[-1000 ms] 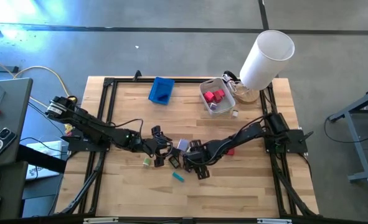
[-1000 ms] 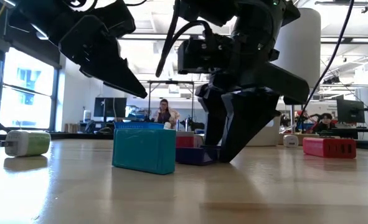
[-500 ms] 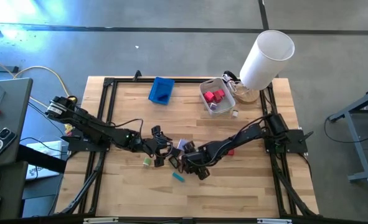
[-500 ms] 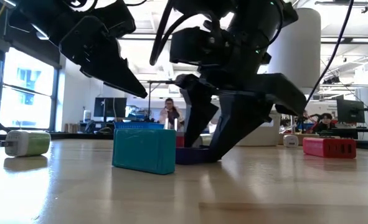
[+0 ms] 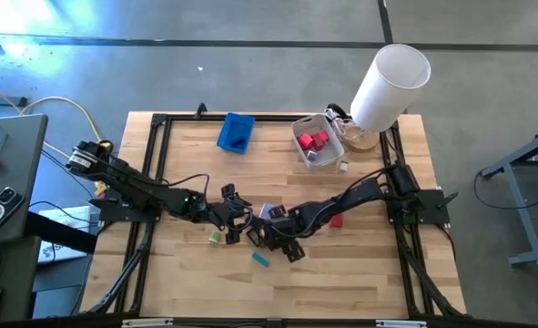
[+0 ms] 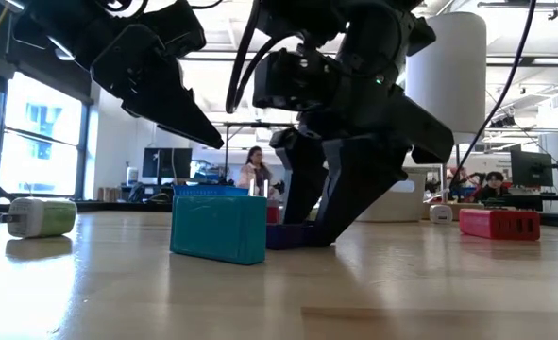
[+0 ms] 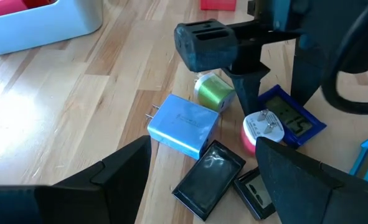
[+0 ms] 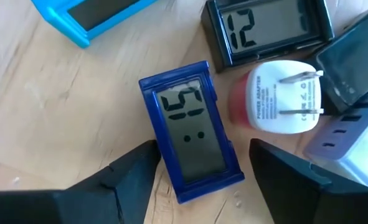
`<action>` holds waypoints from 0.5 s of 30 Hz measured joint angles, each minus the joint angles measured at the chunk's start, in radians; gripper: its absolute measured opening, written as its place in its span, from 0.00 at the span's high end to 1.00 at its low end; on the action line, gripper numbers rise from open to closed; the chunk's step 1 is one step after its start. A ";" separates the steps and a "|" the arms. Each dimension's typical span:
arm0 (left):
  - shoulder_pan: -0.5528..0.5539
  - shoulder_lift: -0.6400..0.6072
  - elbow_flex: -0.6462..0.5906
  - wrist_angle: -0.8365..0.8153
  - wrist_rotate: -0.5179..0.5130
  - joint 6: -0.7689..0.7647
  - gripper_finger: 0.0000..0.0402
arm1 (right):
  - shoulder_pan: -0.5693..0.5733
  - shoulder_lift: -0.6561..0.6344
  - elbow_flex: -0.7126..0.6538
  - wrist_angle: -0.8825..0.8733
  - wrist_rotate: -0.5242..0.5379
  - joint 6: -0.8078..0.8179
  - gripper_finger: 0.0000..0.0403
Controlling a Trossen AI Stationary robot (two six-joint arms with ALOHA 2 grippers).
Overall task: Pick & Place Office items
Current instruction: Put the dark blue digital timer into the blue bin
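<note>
Low view first: nearest stands a teal rectangular block (image 6: 219, 229) at lower left of centre, a green-and-white plug adapter (image 6: 41, 216) at far left. Behind it the right gripper (image 6: 318, 210) straddles a dark-blue framed digital clock (image 8: 195, 128) lying flat on the wooden table (image 5: 360, 264), fingers spread, not clenched on it. Beside it lies a pink-and-white plug adapter (image 8: 282, 97). Left gripper (image 7: 202, 186) hovers released above the cluster. At upper centre of the high view sit a blue rectangular tray (image 5: 237, 133) and a translucent white bin (image 5: 328, 148).
</note>
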 joint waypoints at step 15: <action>0.000 0.000 0.000 0.000 0.000 -0.006 0.30 | -0.008 0.001 -0.002 -0.006 -0.063 0.033 0.66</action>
